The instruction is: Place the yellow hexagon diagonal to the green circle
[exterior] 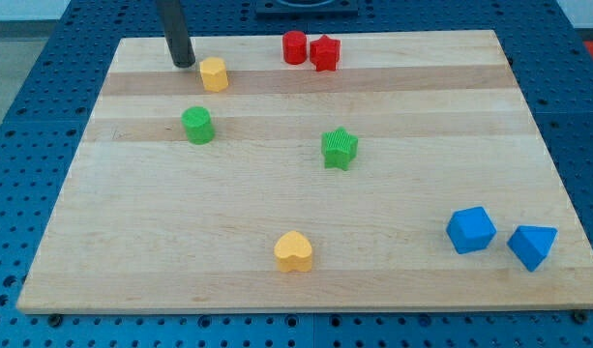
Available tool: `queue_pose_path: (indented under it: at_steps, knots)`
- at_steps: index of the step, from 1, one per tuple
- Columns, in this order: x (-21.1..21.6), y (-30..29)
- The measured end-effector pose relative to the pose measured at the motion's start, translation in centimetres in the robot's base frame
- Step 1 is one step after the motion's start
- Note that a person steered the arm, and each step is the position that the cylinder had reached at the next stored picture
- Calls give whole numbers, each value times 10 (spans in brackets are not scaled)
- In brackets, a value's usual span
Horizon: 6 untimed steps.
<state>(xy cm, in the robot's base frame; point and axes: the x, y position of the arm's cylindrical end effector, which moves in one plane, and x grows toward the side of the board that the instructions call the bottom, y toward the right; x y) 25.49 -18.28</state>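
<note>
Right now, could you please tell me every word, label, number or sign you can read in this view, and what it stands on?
There are none: no text, number or sign can be read anywhere in this view.
The wooden board shows only bare grain.
The blocks, such as the yellow hexagon and the green circle, carry no markings.
My tip, just to the view's left of the yellow hexagon, is plain and dark.

yellow hexagon (214,73): small, flat on the board, upper left area. green circle (197,125): short cylinder, upright, at roughly 7 o'clock from the hexagon, near but apart. Hexagon sits at about 1 o'clock from the circle.
</note>
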Motion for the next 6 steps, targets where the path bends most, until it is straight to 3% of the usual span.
queue_pose_path:
  at_steps: [3, 6]
  knots:
    - [16, 92]
    - [53, 87]
